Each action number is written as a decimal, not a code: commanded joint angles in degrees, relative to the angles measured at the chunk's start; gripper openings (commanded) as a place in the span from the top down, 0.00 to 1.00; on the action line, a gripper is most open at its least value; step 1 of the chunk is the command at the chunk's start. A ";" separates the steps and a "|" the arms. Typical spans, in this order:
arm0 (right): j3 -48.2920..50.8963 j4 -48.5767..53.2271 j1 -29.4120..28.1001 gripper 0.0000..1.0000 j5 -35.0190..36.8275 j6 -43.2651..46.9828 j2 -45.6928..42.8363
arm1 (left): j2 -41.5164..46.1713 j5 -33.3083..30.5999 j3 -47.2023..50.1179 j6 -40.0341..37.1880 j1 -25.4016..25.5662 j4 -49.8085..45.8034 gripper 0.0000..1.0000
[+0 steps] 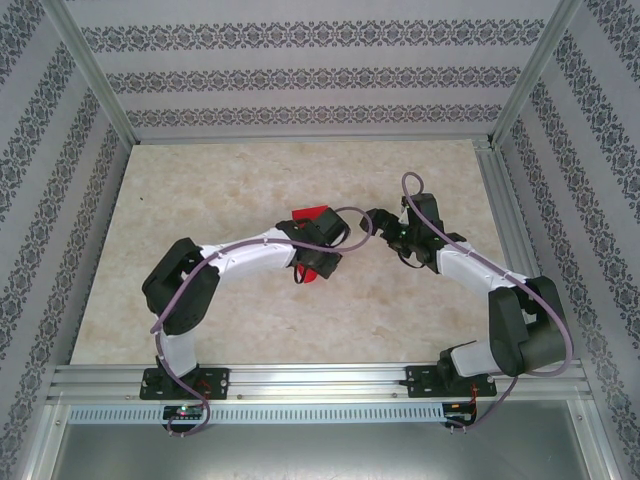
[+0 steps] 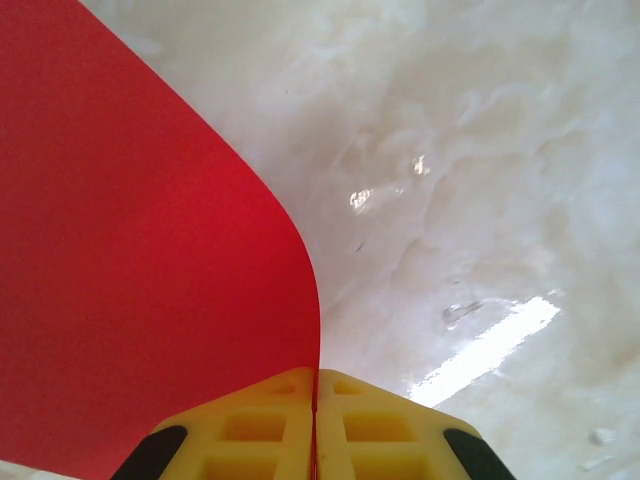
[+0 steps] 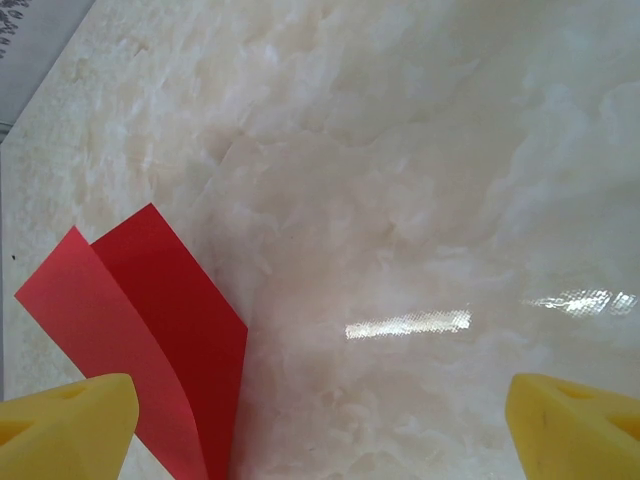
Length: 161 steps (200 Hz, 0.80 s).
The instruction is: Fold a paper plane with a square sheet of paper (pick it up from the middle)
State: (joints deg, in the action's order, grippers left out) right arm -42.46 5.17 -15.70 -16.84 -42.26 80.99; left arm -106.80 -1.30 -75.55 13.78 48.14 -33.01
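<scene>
Top view: left gripper [image 1: 318, 258] held the square sheet [image 1: 312, 213], which bowed up either side of it; right gripper [image 1: 385, 222] was just beside.
L wrist: fingers [image 2: 260, 430] were clamped shut on the paper.
R wrist: fingers [image 3: 70, 420] were spread wide, empty, w/ the sheet toward the left gripper.
Risk: thin paper could slip from the pinch, or crumple.

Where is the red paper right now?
In the top view the red paper sits near the middle of the table, pinched in the shut left gripper and curling up, with the open right gripper to its right.
</scene>
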 commanded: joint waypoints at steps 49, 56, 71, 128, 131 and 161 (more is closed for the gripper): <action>-0.07 -2.11 -0.02 0.09 -4.22 1.39 1.28 | 4.42 10.91 5.02 8.14 -7.99 7.59 0.91; -0.24 -2.35 -0.25 0.10 -4.47 1.39 1.69 | 4.24 11.75 5.66 8.39 -8.52 8.19 0.91; -0.71 -2.57 -1.17 0.13 -4.94 1.65 2.73 | 4.02 13.50 6.98 8.93 -9.61 9.73 0.91; -4.54 -2.92 -6.20 0.29 -6.38 2.71 8.30 | 4.26 20.26 10.80 8.84 -13.88 14.49 0.90; -4.70 -2.89 -6.45 0.30 -6.48 2.74 8.64 | 4.25 20.52 10.92 8.62 -14.05 14.67 0.90; -7.19 -3.39 -8.67 0.39 -7.79 2.97 11.90 | 3.55 21.52 10.95 5.73 -15.23 15.06 0.89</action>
State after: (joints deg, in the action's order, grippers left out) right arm -46.74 3.84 -22.94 -22.70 -40.36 90.94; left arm -103.50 17.39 -64.82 21.50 34.04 -21.56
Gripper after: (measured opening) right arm 0.634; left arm 0.108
